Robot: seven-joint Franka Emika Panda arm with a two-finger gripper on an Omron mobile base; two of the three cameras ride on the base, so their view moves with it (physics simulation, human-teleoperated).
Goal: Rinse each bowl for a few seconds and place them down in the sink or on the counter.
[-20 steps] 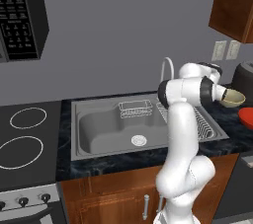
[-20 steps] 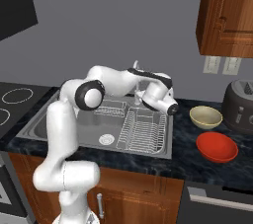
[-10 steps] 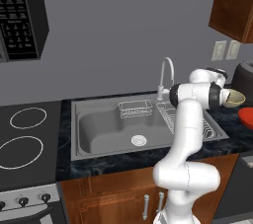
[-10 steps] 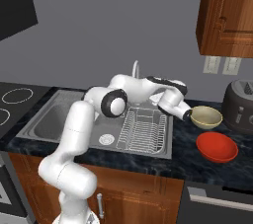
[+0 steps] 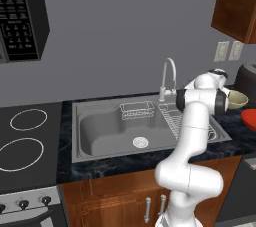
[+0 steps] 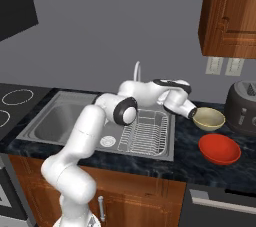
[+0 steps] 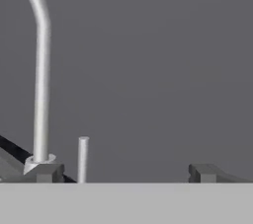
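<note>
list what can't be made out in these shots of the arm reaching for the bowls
- Tool: right base view, whether it touches the tan bowl is too small to tell.
- Tan bowl: left base view, near side hidden by the arm.
- Red bowl: left base view, cut off by the right edge.

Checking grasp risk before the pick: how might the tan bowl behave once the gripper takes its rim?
The tan bowl looks rigid and thin-walled, so probably light. Its rounded, smooth sides may slip or tilt in a rim pinch. Sitting upright on the counter, it would likely slide rather than tip if nudged.
</note>
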